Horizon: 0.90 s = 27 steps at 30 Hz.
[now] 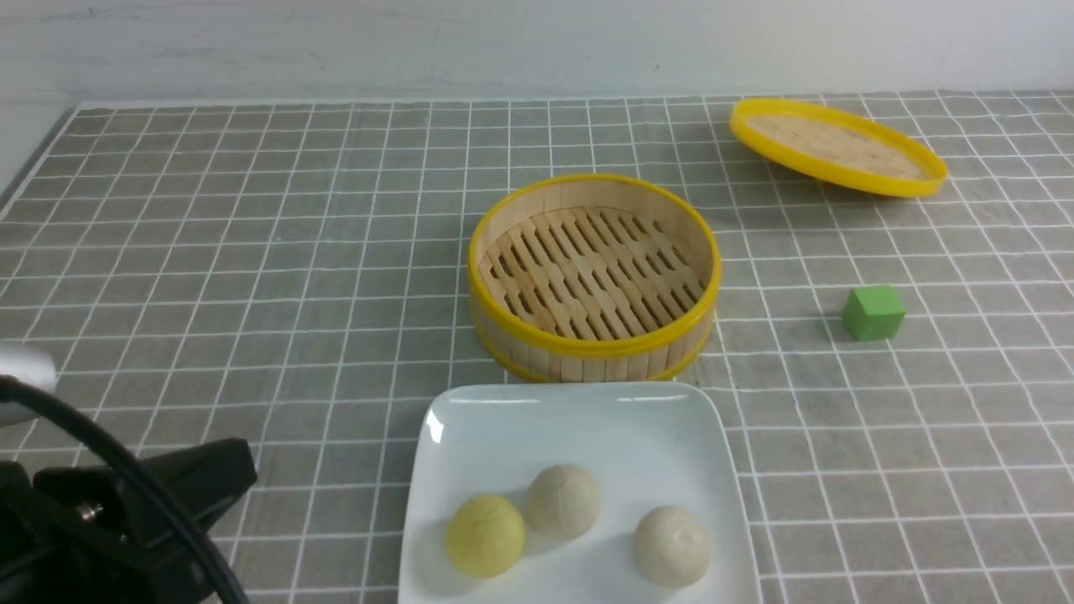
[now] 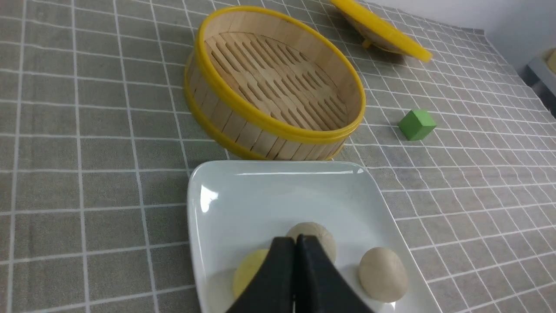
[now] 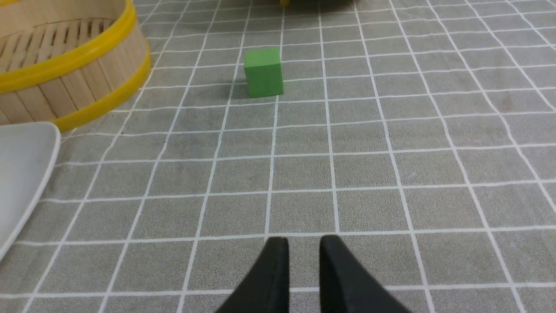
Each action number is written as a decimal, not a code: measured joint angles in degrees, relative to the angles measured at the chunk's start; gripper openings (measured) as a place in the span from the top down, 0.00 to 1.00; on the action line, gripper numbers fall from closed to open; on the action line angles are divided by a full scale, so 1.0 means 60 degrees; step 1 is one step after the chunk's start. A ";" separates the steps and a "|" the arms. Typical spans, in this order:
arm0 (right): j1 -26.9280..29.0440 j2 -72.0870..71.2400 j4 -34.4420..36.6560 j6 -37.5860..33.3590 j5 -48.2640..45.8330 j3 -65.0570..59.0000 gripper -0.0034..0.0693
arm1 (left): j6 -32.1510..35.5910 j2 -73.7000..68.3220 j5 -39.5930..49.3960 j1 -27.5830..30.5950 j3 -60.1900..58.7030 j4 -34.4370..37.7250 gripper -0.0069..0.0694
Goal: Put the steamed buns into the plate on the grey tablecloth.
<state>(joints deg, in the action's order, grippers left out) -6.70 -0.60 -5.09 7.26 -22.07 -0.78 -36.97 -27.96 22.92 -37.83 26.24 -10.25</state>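
Note:
Two cream-white steamed buns (image 1: 564, 501) (image 1: 671, 545) lie in the white square plate (image 1: 587, 411) on the grey tablecloth (image 1: 252, 252), next to a yellow ball (image 1: 485, 534). In the left wrist view my left gripper (image 2: 295, 238) is shut and empty, its tips touching, hovering over the cloth to the left of the plate. My right gripper (image 3: 304, 241) holds nothing, its jaws almost together with a narrow gap, above bare cloth to the right of the plate's edge (image 3: 21, 174).
An empty bamboo steamer basket (image 1: 594, 273) stands just behind the plate. Its yellow-rimmed lid (image 1: 837, 147) lies tilted at the back right. A green cube (image 1: 873, 312) sits right of the basket. My left arm (image 1: 126, 520) fills the near left corner.

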 joint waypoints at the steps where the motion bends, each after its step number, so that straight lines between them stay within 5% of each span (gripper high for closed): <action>1: 0.0000 0.0000 0.0000 0.0000 0.0000 0.0000 0.77 | 0.0000 0.0000 -0.0002 0.0000 0.0000 -0.0056 0.88; 14: 0.0000 0.0000 0.0001 0.0000 -0.0005 0.0000 0.75 | 0.0000 0.0000 0.0099 0.0062 -0.0161 -0.1779 0.86; 19: 0.0000 0.0000 0.0001 0.0000 -0.0005 0.0000 0.74 | 0.0572 0.0469 -0.0343 0.1127 -0.0877 -0.1052 0.86; 22: 0.0000 0.0000 0.0001 0.0000 -0.0005 0.0000 0.74 | 0.2390 0.1643 -0.0967 0.2473 -0.1981 0.0046 0.85; 27: 0.0000 0.0000 0.0001 0.0000 -0.0005 0.0000 0.72 | 0.3733 0.3693 -0.1114 0.4073 -0.3344 0.0503 0.84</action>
<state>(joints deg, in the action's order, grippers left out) -6.70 -0.60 -5.08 7.26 -22.10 -0.78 -14.58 -5.80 16.24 -13.39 6.18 -7.24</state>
